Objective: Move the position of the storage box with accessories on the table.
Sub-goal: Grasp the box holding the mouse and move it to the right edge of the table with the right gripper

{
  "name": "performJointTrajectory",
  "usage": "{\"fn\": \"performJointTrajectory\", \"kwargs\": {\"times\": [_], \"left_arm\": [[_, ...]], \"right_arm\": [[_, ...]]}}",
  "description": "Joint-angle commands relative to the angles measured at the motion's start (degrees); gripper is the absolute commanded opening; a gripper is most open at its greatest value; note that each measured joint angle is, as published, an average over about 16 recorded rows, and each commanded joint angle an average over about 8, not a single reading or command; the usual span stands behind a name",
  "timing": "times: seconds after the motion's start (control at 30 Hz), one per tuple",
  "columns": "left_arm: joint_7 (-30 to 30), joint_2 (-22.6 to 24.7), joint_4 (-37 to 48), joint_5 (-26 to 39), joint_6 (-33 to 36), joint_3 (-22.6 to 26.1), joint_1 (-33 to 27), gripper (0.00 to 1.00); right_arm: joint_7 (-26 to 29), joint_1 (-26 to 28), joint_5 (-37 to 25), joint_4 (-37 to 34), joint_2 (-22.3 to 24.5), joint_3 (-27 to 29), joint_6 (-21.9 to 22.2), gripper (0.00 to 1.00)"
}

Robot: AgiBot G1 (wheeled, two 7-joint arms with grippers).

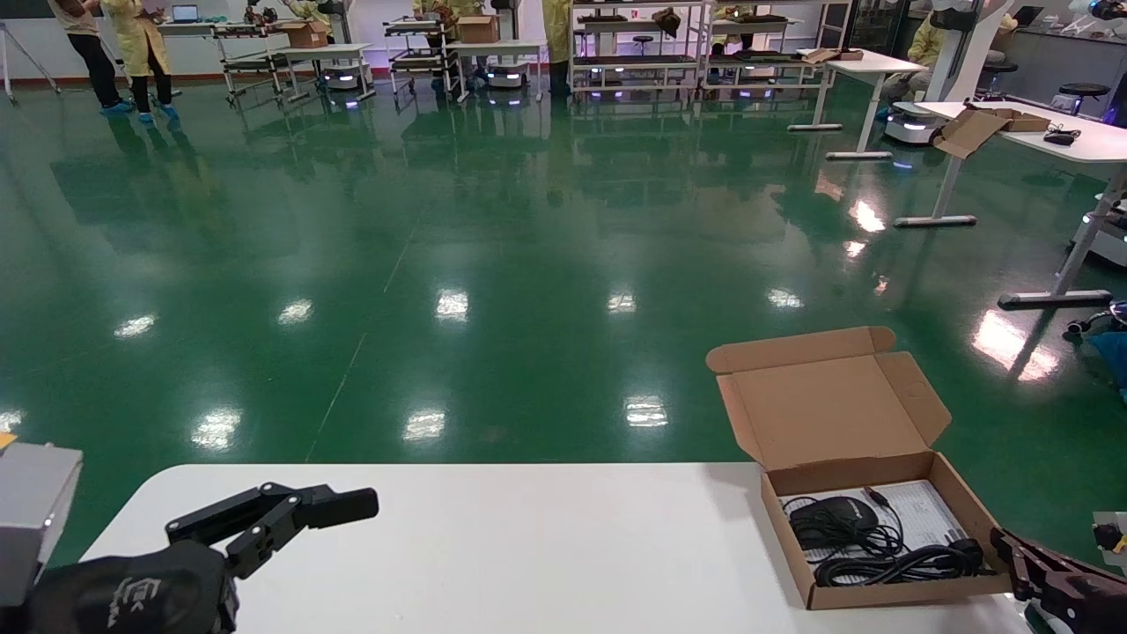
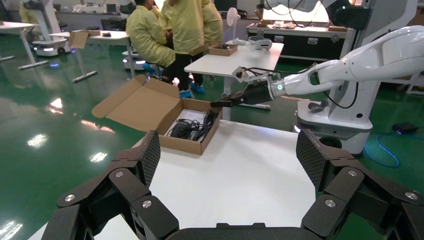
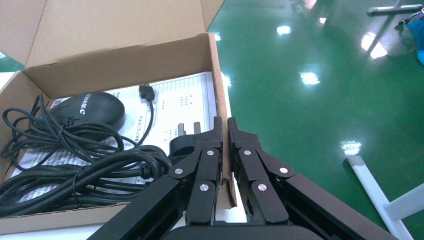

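The brown cardboard storage box (image 1: pixel 867 594) sits open at the right end of the white table (image 1: pixel 493 555), lid flap (image 1: pixel 828 409) standing up behind it. Inside lie a black mouse (image 1: pixel 832 518), a thick coiled black cable (image 1: pixel 898 563) and a white printed sheet (image 1: pixel 924 515). My right gripper (image 1: pixel 1004 541) is shut on the box's right side wall (image 3: pixel 220 100), one finger inside and one outside. The mouse (image 3: pixel 90 110), cable (image 3: pixel 75 175) and sheet (image 3: pixel 185 100) show in the right wrist view. My left gripper (image 1: pixel 348 504) is open and empty over the table's left end; the box (image 2: pixel 187 142) lies far ahead of it.
Green floor lies beyond the table's far edge and to the right of the box. Other white tables (image 1: pixel 1074 145), racks and people in yellow coats stand far off. In the left wrist view the right arm (image 2: pixel 350 67) reaches to the box.
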Motion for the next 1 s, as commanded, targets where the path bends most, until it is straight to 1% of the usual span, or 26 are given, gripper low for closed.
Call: {"fn": "performJointTrajectory", "kwargs": {"times": [0.03, 0.33, 0.4, 0.47, 0.5, 0.63, 0.7, 0.73, 0.77, 0.8, 1.0], "left_arm": [[0.00, 0.00, 0.00, 0.00, 0.00, 0.00, 0.00, 1.00], [0.00, 0.00, 0.00, 0.00, 0.00, 0.00, 0.00, 1.00], [0.00, 0.00, 0.00, 0.00, 0.00, 0.00, 0.00, 1.00], [0.00, 0.00, 0.00, 0.00, 0.00, 0.00, 0.00, 1.00], [0.00, 0.00, 0.00, 0.00, 0.00, 0.00, 0.00, 1.00], [0.00, 0.00, 0.00, 0.00, 0.00, 0.00, 0.00, 1.00], [0.00, 0.00, 0.00, 0.00, 0.00, 0.00, 0.00, 1.00], [0.00, 0.00, 0.00, 0.00, 0.00, 0.00, 0.00, 1.00], [0.00, 0.00, 0.00, 0.00, 0.00, 0.00, 0.00, 1.00], [0.00, 0.00, 0.00, 0.00, 0.00, 0.00, 0.00, 1.00], [0.00, 0.00, 0.00, 0.00, 0.00, 0.00, 0.00, 1.00]], "right_arm": [[0.08, -0.11, -0.03, -0.03, 0.17, -0.02, -0.04, 0.00], [-0.14, -0.55, 0.17, -0.10, 0.60, 0.12, -0.08, 0.00], [-0.09, -0.52, 0.11, -0.19, 0.72, 0.08, 0.18, 0.04], [-0.03, -0.49, 0.01, -0.26, 0.82, 0.01, 0.48, 0.13], [0.00, -0.48, -0.05, -0.29, 0.85, -0.03, 0.63, 0.22], [0.22, -0.44, -0.33, -0.24, 0.87, -0.23, 1.11, 0.70], [0.31, -0.42, -0.49, -0.16, 0.81, -0.34, 1.29, 0.88], [0.35, -0.41, -0.56, -0.11, 0.73, -0.39, 1.38, 0.95], [0.36, -0.38, -0.63, -0.06, 0.64, -0.43, 1.48, 0.99], [0.34, -0.34, -0.68, -0.02, 0.54, -0.47, 1.61, 1.00], [-0.08, -0.05, -0.88, -0.09, -0.11, -0.61, 2.96, 1.00]]}}
